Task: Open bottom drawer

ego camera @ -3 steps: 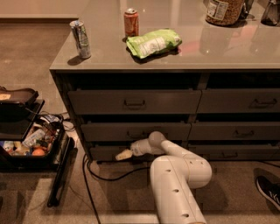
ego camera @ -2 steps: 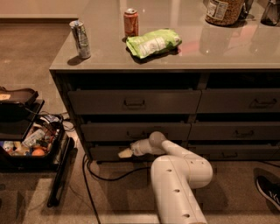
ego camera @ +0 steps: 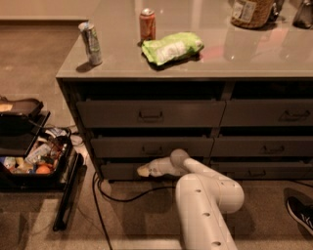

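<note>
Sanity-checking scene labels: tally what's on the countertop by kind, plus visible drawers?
Cans: 2 (silver, red)
Green snack bag: 1
Brown jar: 1, cropped at the top edge
Dark object, far corner: 1, too cropped to identify
Drawers: 6, three per stack
Total: 11
Gripper is at the bottom drawer front, left stack.

The gripper (ego camera: 143, 170) sits low against the bottom drawer (ego camera: 117, 171), and it plus the white arm (ego camera: 208, 195) hide that drawer's handle, so can't tell if anything's gripped. Arm runs off the bottom edge. The jar (ego camera: 252, 10) gets chopped by the top edge, the shoe (ego camera: 299, 213) by the right one. Stuff in the black case (ego camera: 19, 178) is too small to make out.
</note>
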`<state>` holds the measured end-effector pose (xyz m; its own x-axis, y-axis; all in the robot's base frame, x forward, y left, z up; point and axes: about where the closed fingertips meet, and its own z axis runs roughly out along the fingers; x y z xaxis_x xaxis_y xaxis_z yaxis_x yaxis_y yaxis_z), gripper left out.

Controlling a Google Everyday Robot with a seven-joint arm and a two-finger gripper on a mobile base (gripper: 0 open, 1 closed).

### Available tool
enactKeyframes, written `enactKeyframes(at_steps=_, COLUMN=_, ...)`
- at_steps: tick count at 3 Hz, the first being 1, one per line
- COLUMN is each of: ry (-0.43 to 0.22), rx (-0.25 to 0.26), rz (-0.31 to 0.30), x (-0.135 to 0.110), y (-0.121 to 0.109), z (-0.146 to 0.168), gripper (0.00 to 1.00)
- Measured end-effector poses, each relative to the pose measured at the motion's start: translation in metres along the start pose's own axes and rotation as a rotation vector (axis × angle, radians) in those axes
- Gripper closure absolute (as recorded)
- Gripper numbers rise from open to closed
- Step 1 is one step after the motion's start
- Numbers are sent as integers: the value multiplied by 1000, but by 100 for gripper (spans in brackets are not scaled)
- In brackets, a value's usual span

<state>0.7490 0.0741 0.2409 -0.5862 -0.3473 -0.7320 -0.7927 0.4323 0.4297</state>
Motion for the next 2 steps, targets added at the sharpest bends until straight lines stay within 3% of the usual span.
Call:
enactKeyframes(at_steps=1, ry=-31, rx=-52, rz=15, x=16, y=19, z=-4, gripper=100)
enactKeyframes(at_steps=2, ry=-32, rx=-55, rz=17, x=18, y=21, z=-3, gripper=81)
